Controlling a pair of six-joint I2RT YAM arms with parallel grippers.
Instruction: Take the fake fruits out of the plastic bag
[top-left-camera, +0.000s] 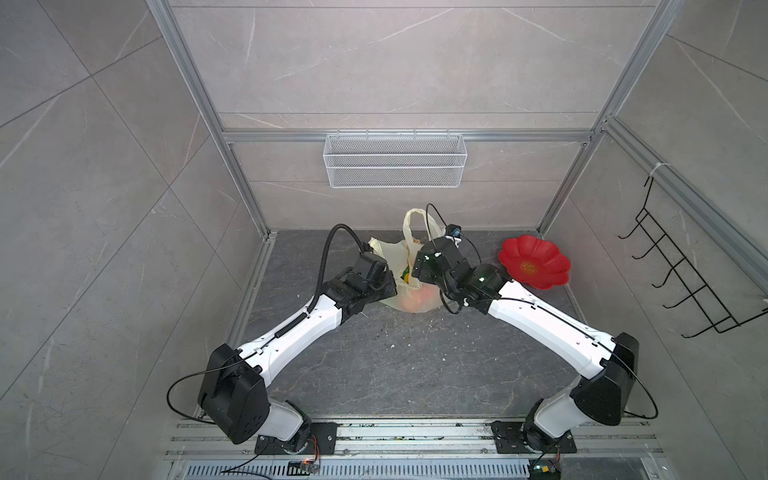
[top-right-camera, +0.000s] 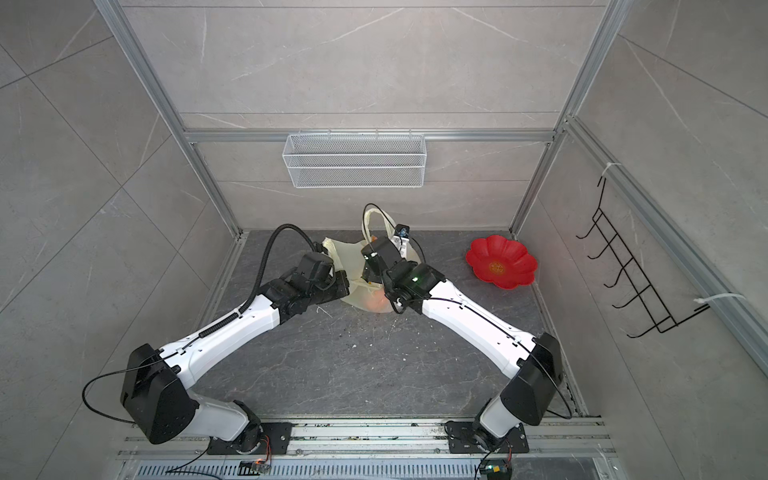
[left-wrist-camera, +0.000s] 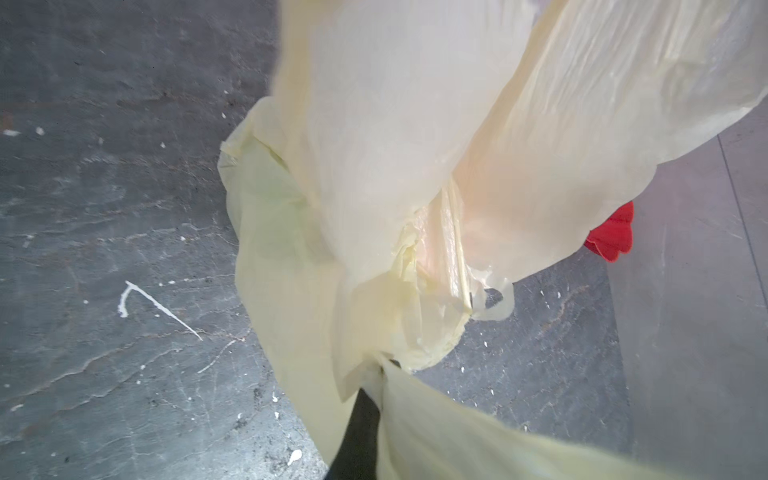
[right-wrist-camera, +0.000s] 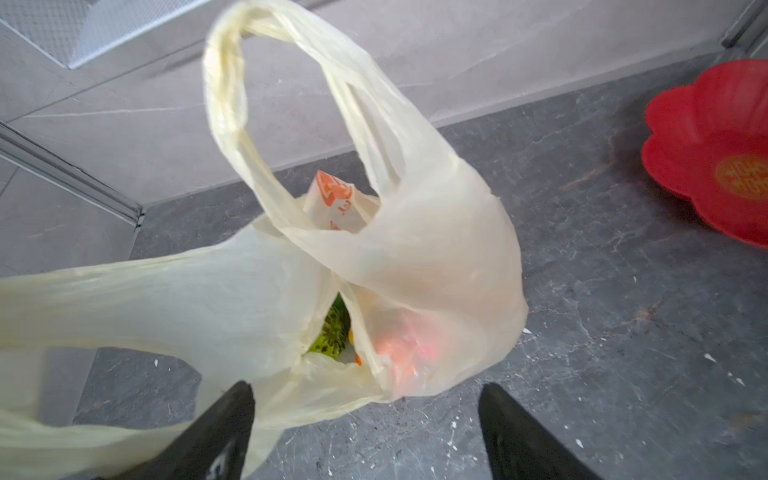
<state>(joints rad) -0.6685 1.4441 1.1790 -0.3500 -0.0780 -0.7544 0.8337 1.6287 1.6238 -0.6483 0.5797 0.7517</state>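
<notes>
Plastic bag (right-wrist-camera: 415, 257): middle of the tabletop's far edge, mouth up.
Fake fruits (right-wrist-camera: 332, 332): inside the bag, green and orange visible.
Left gripper (left-wrist-camera: 384, 365): jaws pinching bag film.
Right gripper (right-wrist-camera: 365, 395): jaws spread above the bag, empty.
Red dish (right-wrist-camera: 706, 124): near far right corner.

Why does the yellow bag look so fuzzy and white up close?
Left wrist view: the thin pale-yellow plastic bag sits at the lens, so it blurs and washes out. Right wrist view: its handle and the red flower-shaped dish look fairly clear. Both top views: sharp, evenly lit.
</notes>
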